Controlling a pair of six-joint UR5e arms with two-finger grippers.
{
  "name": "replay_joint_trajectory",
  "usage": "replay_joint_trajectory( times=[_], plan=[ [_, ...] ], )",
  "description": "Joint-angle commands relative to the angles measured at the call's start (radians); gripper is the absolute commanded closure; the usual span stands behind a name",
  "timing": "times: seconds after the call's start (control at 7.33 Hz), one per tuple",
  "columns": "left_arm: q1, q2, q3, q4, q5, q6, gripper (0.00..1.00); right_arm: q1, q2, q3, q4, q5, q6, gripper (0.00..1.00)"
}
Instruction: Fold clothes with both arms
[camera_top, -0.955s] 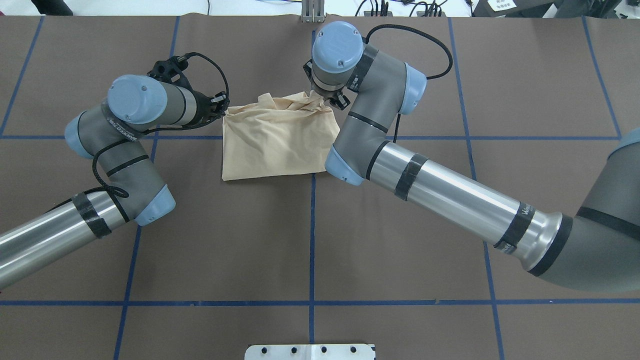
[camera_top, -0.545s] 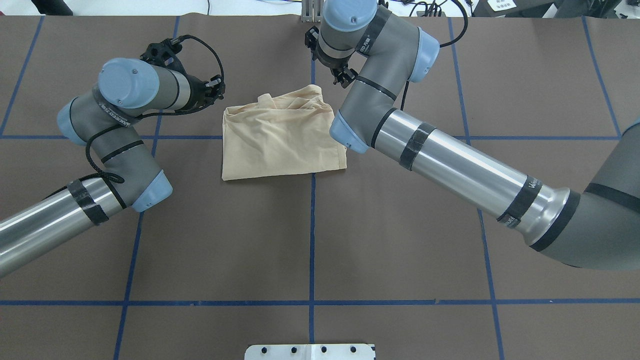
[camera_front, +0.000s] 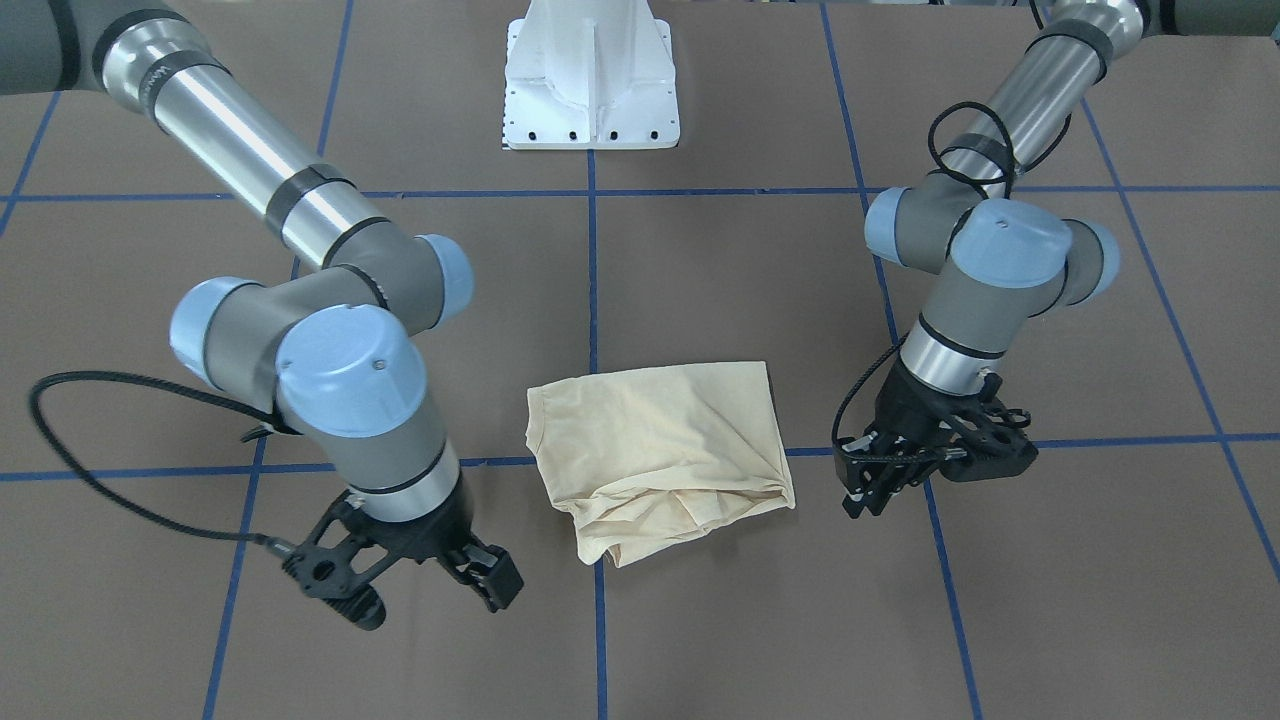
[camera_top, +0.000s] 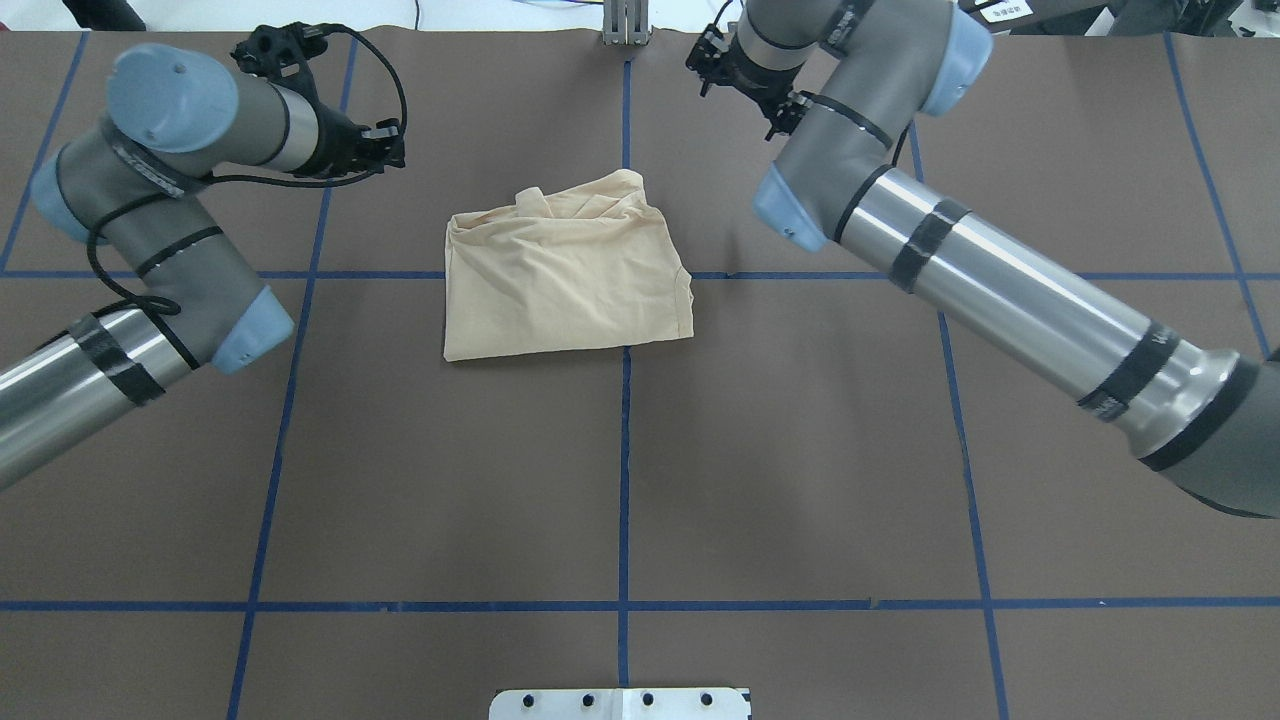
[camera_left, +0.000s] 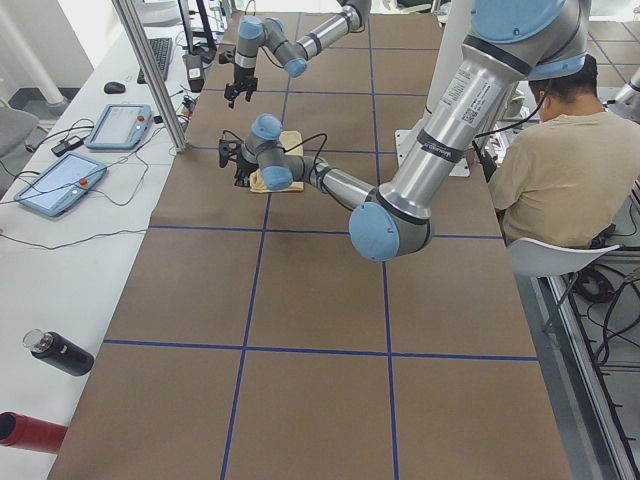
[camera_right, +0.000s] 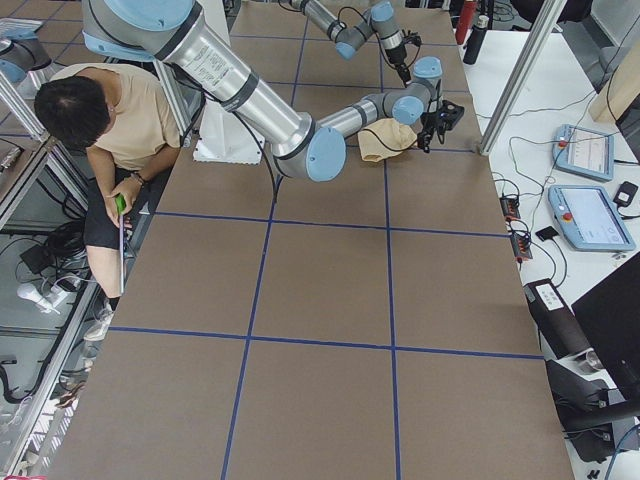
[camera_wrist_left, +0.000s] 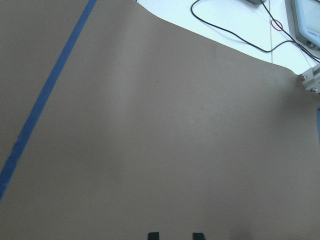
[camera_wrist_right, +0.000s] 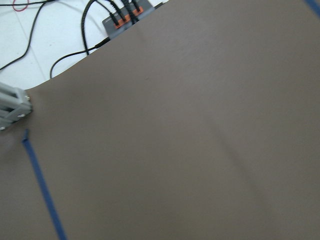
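Observation:
The pale beige T-shirt (camera_top: 565, 275) lies folded into a rough square near the table's middle, with a rumpled far edge; it also shows in the front view (camera_front: 660, 450). No print or label shows. My left gripper (camera_top: 390, 145) hovers off the shirt's far left corner, clear of it, also in the front view (camera_front: 865, 490). Its fingertips (camera_wrist_left: 153, 235) stand apart over bare table, so it is open and empty. My right gripper (camera_top: 735, 80) is near the far edge, beyond the shirt's far right corner, open and empty; it also shows in the front view (camera_front: 480, 580).
The brown table cover carries a blue tape grid (camera_top: 625, 450). The white pedestal base (camera_front: 590, 90) stands at the robot's side. An aluminium post (camera_top: 625, 20) and cables lie at the far edge. An operator (camera_left: 545, 170) sits beside the table.
Both grippers have let go of the shirt's far corners and drawn away, the left one to the far left, the right one to the far right. The shirt has settled flat.

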Motion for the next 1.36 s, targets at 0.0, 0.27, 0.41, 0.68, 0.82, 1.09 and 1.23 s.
replay_joint_trajectory(
  times=[0.0,0.27,0.41,0.68,0.82,1.09,1.23],
  plan=[
    [-0.175,0.109,-0.050,0.002,-0.219,0.298,0.65,0.148,-0.160,0.130,-0.107,0.083,-0.446,0.00],
    [-0.332,0.218,-0.101,0.014,-0.380,0.557,0.65,0.278,-0.249,0.127,-0.105,0.131,-0.752,0.00],
    [-0.414,0.278,-0.103,0.014,-0.440,0.733,0.65,0.356,-0.287,0.126,-0.105,0.230,-0.846,0.00],
    [-0.563,0.375,-0.092,0.081,-0.461,1.070,0.61,0.527,-0.416,0.153,-0.110,0.405,-1.054,0.00],
    [-0.594,0.370,-0.101,0.168,-0.459,1.139,0.57,0.549,-0.442,0.140,-0.142,0.395,-1.166,0.00],
    [-0.602,0.367,-0.093,0.197,-0.458,1.150,0.00,0.609,-0.432,0.161,-0.279,0.395,-1.331,0.00],
    [-0.618,0.369,-0.102,0.219,-0.464,1.152,0.00,0.589,-0.429,0.161,-0.283,0.383,-1.333,0.00]
  ],
)
